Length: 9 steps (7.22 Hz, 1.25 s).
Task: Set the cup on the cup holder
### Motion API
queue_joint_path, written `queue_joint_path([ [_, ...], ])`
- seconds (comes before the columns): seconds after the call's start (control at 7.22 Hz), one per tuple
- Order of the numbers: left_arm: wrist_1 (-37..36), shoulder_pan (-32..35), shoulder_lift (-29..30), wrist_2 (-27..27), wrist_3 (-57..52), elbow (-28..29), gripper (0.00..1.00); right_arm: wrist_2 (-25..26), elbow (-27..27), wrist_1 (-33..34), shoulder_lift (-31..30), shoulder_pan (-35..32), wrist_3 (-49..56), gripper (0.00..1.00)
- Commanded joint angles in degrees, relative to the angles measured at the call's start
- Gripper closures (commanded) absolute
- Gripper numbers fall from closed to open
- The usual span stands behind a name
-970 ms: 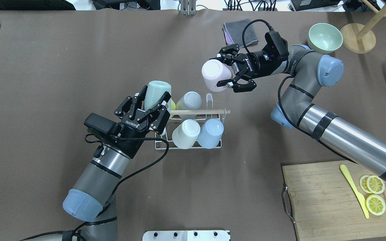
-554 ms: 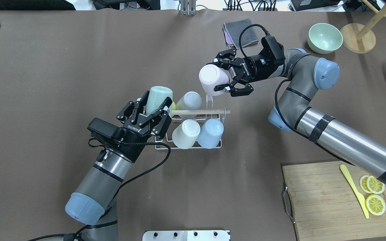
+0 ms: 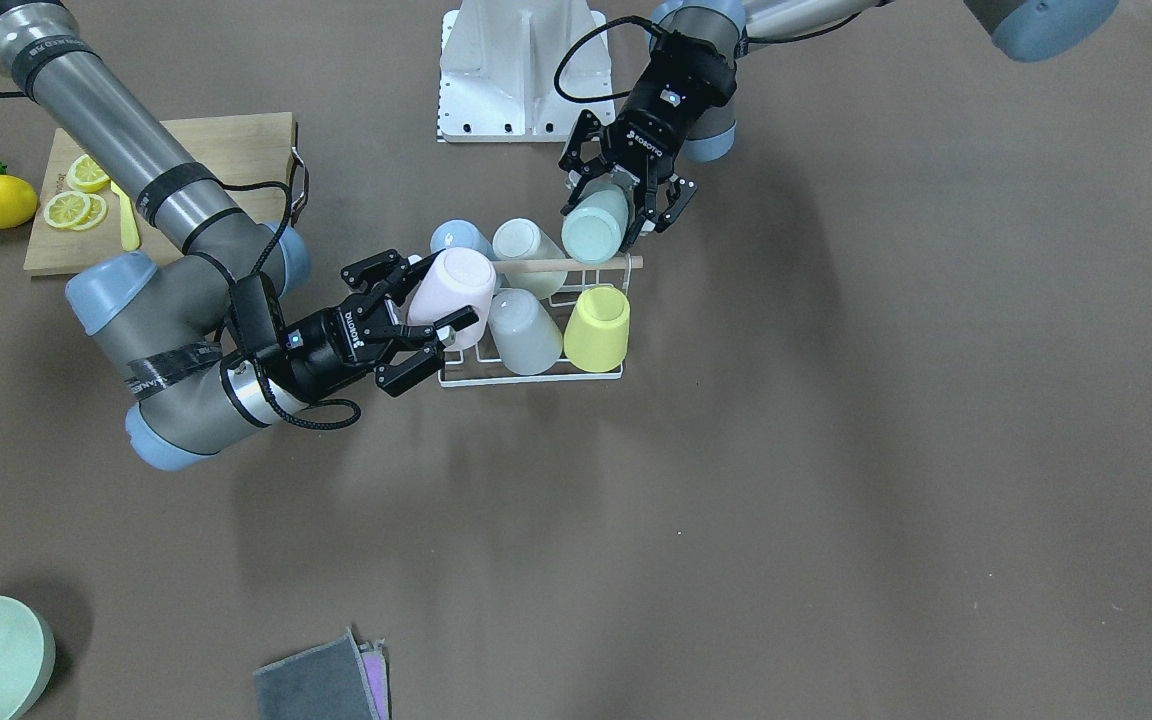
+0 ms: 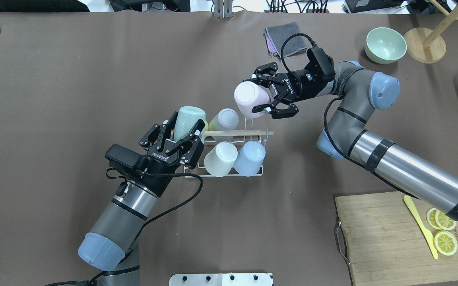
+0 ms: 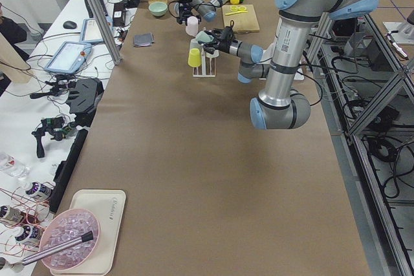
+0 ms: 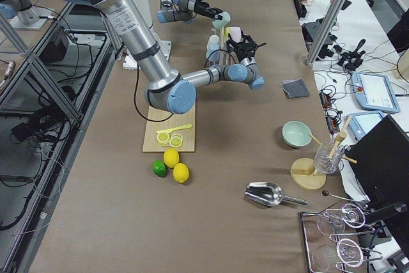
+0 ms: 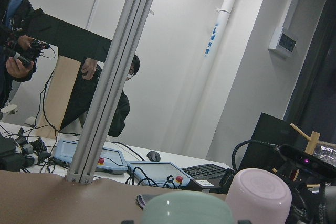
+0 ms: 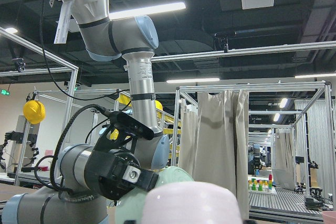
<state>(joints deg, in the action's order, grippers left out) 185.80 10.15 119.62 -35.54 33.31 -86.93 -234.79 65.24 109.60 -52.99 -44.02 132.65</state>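
Left gripper [image 4: 183, 130] is clamped on a mint-green cup [image 4: 189, 118], fingers on opposite sides of the cup wall, base pointing up and away from the wrist. I read this cup at the left end of the cup holder [image 4: 229, 173], beside the tip of the wooden rod handle [image 4: 239, 132]; I cannot tell whether it sits on a prong. Right gripper [image 4: 264, 94] is clamped on a pink cup [image 4: 248, 99], held tilted with its base up, over the rack's far right corner. I cannot confirm contact with the wire. Four cups stand inverted on the rack: a cream cup [image 4: 221, 158] and a blue cup [image 4: 249, 157] on the robot's side of the rod, a pale cup [image 4: 224, 119] and a yellow cup [image 3: 598, 328] beyond it. Well to the right lies a wooden cutting board [image 4: 380, 234].
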Motion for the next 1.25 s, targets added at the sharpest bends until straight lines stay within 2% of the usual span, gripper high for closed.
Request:
queue_joint_path([
  [0.0, 0.0, -0.8, -0.1, 0.4, 0.1, 0.1, 1.0, 0.0, 0.0, 0.0, -0.3, 0.4, 0.0, 0.75],
  [0.55, 0.0, -1.1, -0.2, 0.4, 0.0, 0.6, 1.0, 0.1, -0.1, 0.1, -0.1, 0.4, 0.2, 0.74],
  [0.69, 0.0, -1.1, -0.2, 0.4, 0.0, 0.7, 0.9, 0.1, -0.4, 0.1, 0.0, 0.4, 0.2, 0.74],
  [0.83, 0.0, -1.0, -0.2, 0.4, -0.1, 0.7, 0.64, 0.1, -0.6, 0.1, 0.2, 0.4, 0.1, 0.73],
  [0.97, 0.0, -0.9, -0.2, 0.4, -0.1, 0.7, 0.5, 0.1, -0.6, 0.2, 0.2, 0.4, 0.1, 0.73],
  [1.11, 0.0, -0.9, -0.2, 0.4, -0.1, 0.7, 0.2, 0.1, -0.6, 0.2, 0.1, 0.4, 0.1, 0.72],
])
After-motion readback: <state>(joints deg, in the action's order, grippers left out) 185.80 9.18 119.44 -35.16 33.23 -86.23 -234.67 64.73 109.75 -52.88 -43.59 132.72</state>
